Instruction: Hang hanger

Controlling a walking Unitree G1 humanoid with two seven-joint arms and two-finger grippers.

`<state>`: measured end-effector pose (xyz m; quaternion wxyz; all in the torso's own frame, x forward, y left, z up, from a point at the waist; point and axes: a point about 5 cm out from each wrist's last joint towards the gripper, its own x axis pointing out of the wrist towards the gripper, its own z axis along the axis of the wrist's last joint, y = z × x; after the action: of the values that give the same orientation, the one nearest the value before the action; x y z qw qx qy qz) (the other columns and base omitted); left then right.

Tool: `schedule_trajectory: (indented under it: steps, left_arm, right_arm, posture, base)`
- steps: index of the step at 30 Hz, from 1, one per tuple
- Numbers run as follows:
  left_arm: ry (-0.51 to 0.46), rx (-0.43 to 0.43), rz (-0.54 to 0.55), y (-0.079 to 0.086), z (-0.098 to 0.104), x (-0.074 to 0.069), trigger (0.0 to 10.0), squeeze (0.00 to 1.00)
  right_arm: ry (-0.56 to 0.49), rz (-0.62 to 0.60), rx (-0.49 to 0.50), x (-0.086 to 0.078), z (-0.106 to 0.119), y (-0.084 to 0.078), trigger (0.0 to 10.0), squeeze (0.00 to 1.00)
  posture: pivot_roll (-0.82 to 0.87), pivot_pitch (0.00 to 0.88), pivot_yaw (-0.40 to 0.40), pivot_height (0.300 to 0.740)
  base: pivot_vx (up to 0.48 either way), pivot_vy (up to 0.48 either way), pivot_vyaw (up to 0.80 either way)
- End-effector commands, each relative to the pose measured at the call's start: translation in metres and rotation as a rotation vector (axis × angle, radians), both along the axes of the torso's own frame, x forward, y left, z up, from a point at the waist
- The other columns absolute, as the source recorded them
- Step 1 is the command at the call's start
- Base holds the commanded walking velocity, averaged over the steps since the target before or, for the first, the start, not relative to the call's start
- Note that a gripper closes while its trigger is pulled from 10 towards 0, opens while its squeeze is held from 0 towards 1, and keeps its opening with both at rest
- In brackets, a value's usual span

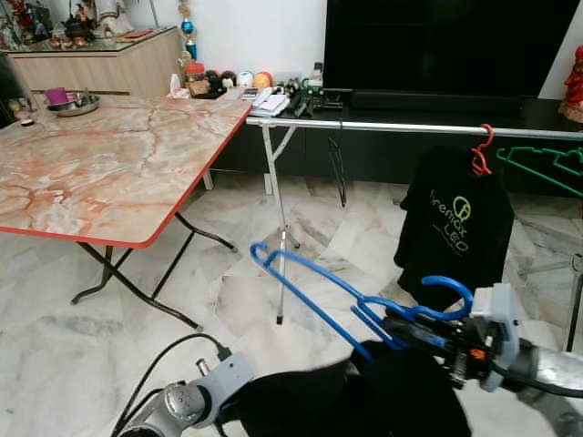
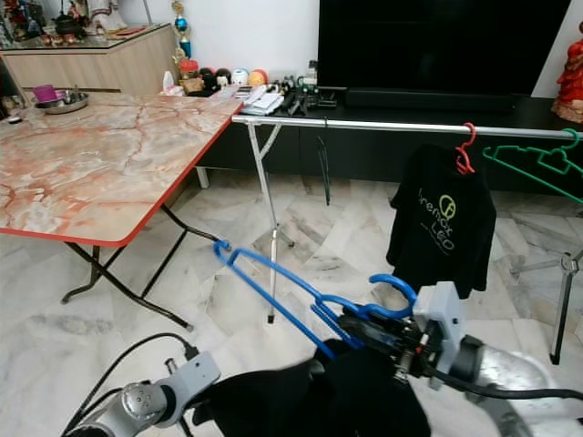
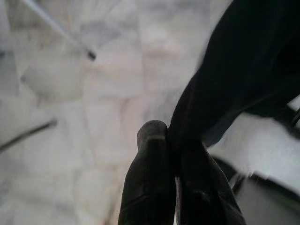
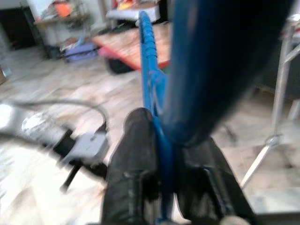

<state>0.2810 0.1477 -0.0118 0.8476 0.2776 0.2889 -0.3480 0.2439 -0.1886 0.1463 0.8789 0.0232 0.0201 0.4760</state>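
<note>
Near right in the left eye view, the right gripper (image 1: 414, 330) holds the blue hanger (image 1: 351, 296) by its neck, hook up, dark garment (image 1: 364, 401) draped low; the rail (image 1: 410, 128) is far off, so hanging is still to do. Right eye view: black shirt (image 2: 442, 223) and green hanger (image 2: 537, 168) already hang there. Left wrist view: left gripper (image 3: 174, 159) pinched closed on the dark cloth. Right wrist view: fingers clamped on blue plastic.

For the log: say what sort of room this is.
Probably a home living room: a big dark TV on a low black cabinet, a folding marble-look table, and a clothes rail holding a shirt.
</note>
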Motion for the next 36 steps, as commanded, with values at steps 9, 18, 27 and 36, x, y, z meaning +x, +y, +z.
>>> schedule_trajectory:
  steps: [9, 18, 27, 36]
  left_arm:
    - [-0.059, -0.112, -0.002, -0.009, 0.018, 0.015, 0.0, 0.0]
    - [-0.209, -0.239, 0.232, 0.003, 0.034, 0.028, 0.0, 0.0]
    - [-0.459, -0.511, 0.5, 0.013, 0.073, 0.043, 0.0, 0.0]
    - [-0.687, -0.725, 0.598, 0.015, 0.13, 0.049, 10.0, 0.0]
  right_arm:
    - [-0.042, -0.236, 0.603, 0.026, 0.017, 0.009, 10.0, 0.0]
    - [0.152, -0.772, 0.106, 0.049, -0.054, -0.03, 10.0, 0.0]
    - [0.551, -1.093, -0.13, 0.006, -0.161, -0.051, 10.0, 0.0]
    - [0.847, -1.233, -0.308, -0.061, -0.219, -0.046, 10.0, 0.0]
  posture:
    - [-0.03, 0.029, 0.023, 0.74]
    - [-0.04, 0.03, 0.023, 0.74]
    - [-0.01, 0.03, 0.028, 0.74]
    - [0.02, 0.023, 0.033, 0.74]
  base:
    - [0.0, 0.0, 0.0]
    - [0.0, 0.0, 0.0]
    - [0.0, 0.0, 0.0]
    - [0.0, 0.0, 0.0]
